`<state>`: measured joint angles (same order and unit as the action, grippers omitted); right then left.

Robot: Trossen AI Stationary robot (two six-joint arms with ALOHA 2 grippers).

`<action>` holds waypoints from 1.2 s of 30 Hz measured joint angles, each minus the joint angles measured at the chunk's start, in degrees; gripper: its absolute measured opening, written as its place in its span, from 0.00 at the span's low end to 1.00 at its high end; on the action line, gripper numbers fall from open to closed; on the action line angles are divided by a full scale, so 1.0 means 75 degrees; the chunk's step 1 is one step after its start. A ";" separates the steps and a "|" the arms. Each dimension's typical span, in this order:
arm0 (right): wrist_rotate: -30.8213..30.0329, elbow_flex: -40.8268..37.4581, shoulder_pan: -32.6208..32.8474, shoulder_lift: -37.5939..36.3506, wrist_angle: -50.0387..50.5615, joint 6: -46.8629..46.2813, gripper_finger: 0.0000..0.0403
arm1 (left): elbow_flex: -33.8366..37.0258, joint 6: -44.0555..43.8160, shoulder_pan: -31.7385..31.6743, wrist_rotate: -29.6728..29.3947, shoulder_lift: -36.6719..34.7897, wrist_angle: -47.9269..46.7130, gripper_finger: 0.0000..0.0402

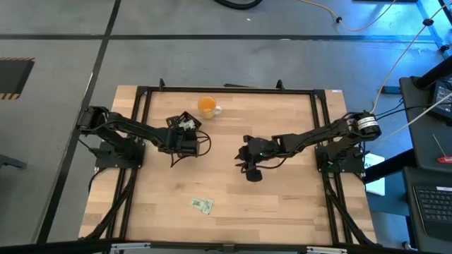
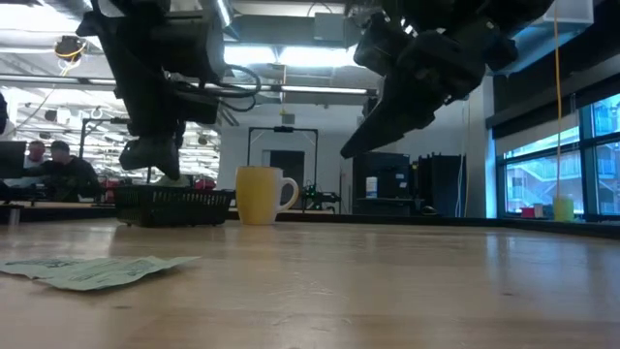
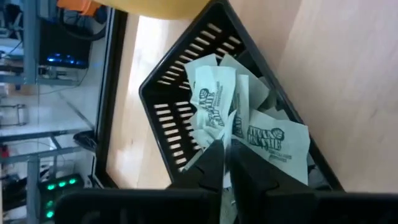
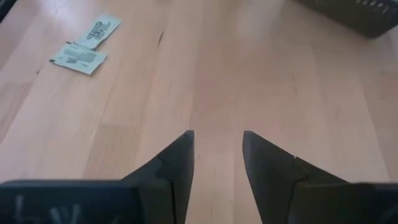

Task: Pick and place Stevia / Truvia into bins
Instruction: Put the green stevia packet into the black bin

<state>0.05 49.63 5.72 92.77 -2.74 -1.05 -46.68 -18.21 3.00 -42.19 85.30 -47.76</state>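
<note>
My left gripper (image 3: 225,163) over the tray, fingers pinched together on what looks like a sachet's edge (hard to be sure).

Right under my left fingers (image 3: 208,165) the black tray (image 1: 182,121) holds a heap of Stevia sachets (image 3: 219,102). Two loose sachets (image 4: 85,45) lie ahead of my right gripper (image 4: 217,162), well apart from it. I judge them feather-light, limp and thin, so best pinched at an edge. The left arm reaches in bent, wrist tipped down. The right hovers mid-table, fingers apart and empty. Just past the tray stands a yellow cup (image 1: 207,106).
</note>
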 joint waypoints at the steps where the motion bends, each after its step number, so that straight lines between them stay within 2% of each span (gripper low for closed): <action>1: 0.0000 0.0001 0.0002 0.0000 0.0026 -0.0018 0.35 | 0.0000 0.0083 0.0001 0.0040 -0.0012 0.0002 0.06; 8: 0.0000 0.0000 -0.0004 0.0001 0.0090 -0.0060 0.35 | -0.0352 0.0244 0.0083 0.0115 -0.0235 -0.0375 0.20; 14: 0.0000 0.0000 -0.0001 0.0003 0.0126 -0.0071 0.35 | -0.1050 0.0389 0.0380 0.0118 -0.0678 -0.0639 0.25; 17: 0.0000 0.0000 -0.0001 0.0003 0.0134 -0.0177 0.35 | -0.1247 0.0393 0.0603 0.0828 -0.0827 -0.0528 0.24; 22: 0.0000 0.0003 -0.0001 0.0006 0.0354 -0.0217 0.35 | -0.1212 0.1082 0.1312 0.3138 -0.0892 0.0354 0.22; 25: 0.0000 0.0003 -0.0001 0.0006 0.0357 -0.0215 0.35 | -0.1204 0.1524 0.1922 0.4005 -0.0739 0.1142 0.22; 31: 0.0000 0.0003 -0.0001 0.0006 0.0350 -0.0226 0.35 | -0.1201 0.1904 0.3085 0.4257 -0.0149 0.2712 0.23; 36: 0.0000 0.0003 -0.0001 0.0006 0.0326 -0.0244 0.35 | -0.1201 0.1134 0.3608 0.4256 0.0653 0.2953 0.22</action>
<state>0.05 49.65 5.72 92.82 -0.30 -2.87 -55.68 -9.71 30.06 -10.27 90.20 -25.61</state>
